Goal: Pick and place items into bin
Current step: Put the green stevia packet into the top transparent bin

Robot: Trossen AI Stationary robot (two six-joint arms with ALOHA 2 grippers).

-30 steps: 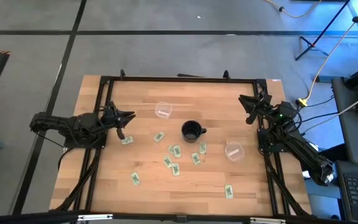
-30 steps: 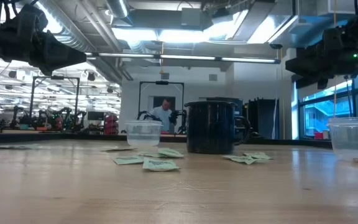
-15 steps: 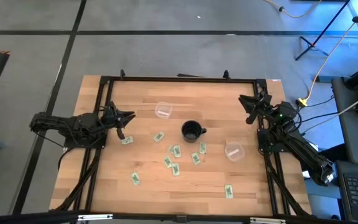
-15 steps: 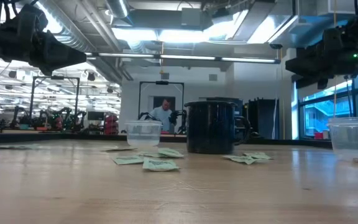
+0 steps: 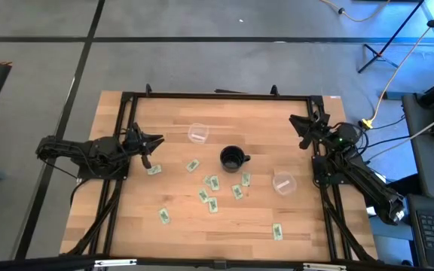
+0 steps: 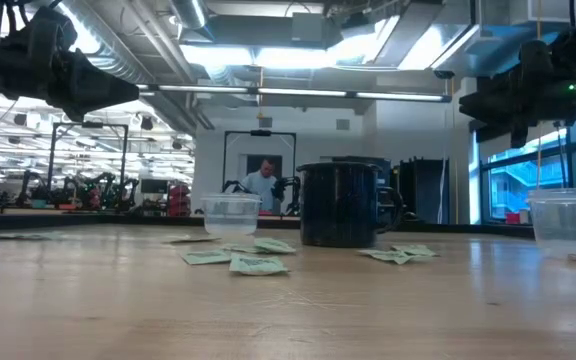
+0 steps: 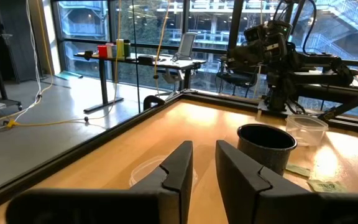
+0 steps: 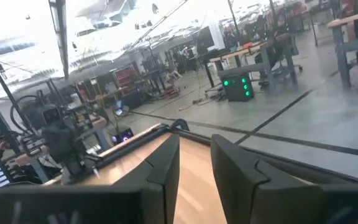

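Note:
Several pale green packets (image 5: 212, 183) lie flat on the wooden table around the black mug (image 5: 233, 159); in the low view the packets (image 6: 257, 264) lie in front of the mug (image 6: 342, 205). My left gripper (image 5: 157, 140) hangs above the table's left side, and its fingers (image 7: 204, 155) stand a narrow gap apart with nothing between them. My right gripper (image 5: 296, 120) hovers near the far right corner, its fingers (image 8: 194, 149) likewise slightly parted and empty.
Two clear plastic cups stand on the table: one (image 5: 197, 134) far-left of the mug, one (image 5: 283, 183) on its right. A single packet (image 5: 277, 232) lies near the front edge. A black frame (image 5: 217, 95) borders the table. A person (image 6: 262, 185) shows in the room behind.

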